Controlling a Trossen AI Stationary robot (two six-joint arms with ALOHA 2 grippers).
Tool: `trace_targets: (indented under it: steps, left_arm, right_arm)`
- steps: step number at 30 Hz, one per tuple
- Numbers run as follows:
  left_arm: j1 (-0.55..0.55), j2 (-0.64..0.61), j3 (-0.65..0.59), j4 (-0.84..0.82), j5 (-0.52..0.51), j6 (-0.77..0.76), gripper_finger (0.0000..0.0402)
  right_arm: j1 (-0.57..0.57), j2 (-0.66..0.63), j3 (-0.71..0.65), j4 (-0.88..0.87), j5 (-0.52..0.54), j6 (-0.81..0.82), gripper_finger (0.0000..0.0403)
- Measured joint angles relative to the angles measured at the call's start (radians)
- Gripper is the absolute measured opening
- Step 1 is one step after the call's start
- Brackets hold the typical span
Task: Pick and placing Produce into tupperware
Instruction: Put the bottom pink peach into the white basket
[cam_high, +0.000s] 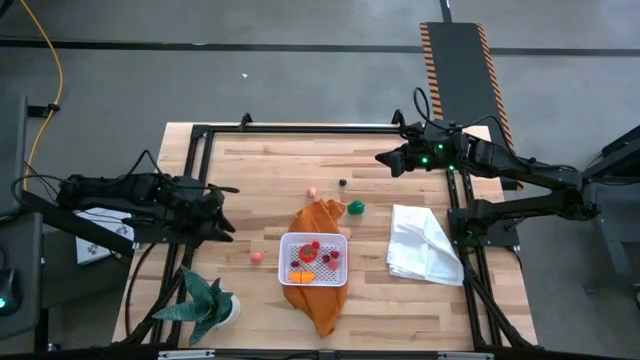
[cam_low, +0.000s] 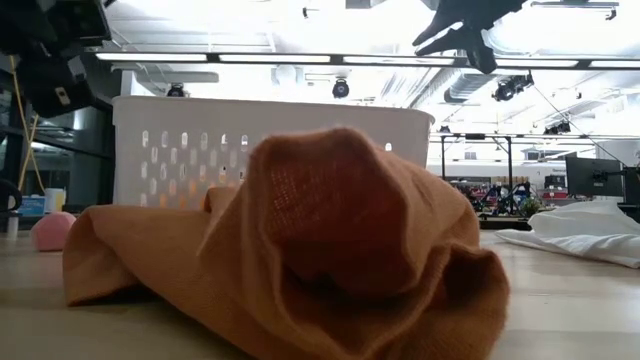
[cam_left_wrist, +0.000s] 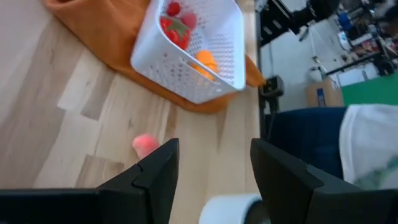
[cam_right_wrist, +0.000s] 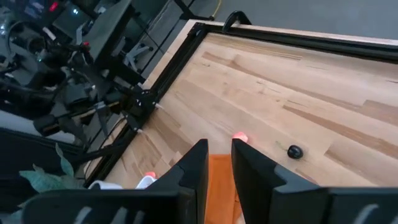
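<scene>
The white tupperware (cam_high: 313, 259) sits on an orange cloth (cam_high: 322, 300) at mid-table and holds red, orange and dark produce (cam_left_wrist: 177, 31). Loose produce lies on the wood: a pink piece (cam_high: 256, 257) left of the tupperware, another pink piece (cam_high: 312, 191), a dark one (cam_high: 342, 184) and a green one (cam_high: 355, 207) beyond it. My left gripper (cam_left_wrist: 214, 180) hangs open over the table's left side, short of the near pink piece (cam_left_wrist: 144, 144), with nothing between its fingers. My right gripper (cam_right_wrist: 219, 168) hovers high over the far right, narrowly open and empty.
A crumpled white cloth (cam_high: 425, 245) lies right of the tupperware. A spiky green potted plant (cam_high: 205, 305) stands at the near left corner. A black frame (cam_high: 200, 160) runs along the table's edges. Bare wood lies between the left gripper and the orange cloth.
</scene>
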Motion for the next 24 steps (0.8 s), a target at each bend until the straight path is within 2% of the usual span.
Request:
trace_targets:
  steps: [10,13,24]
  left_arm:
    - [-0.100,-0.162,0.000,-0.169,-0.039,-0.050,0.0186]
    - [-0.130,-0.171,0.000,-0.209,-0.053,-0.049,0.0183]
    - [-0.162,-0.169,0.000,-0.148,-0.081,-0.071,0.0091]
  right_arm:
    - [0.000,0.000,0.000,0.003,0.042,0.018,0.0062]
    - [0.000,0.000,0.000,0.003,0.050,0.018,0.0062]
    - [0.000,0.002,0.000,0.005,0.075,0.018,0.0062]
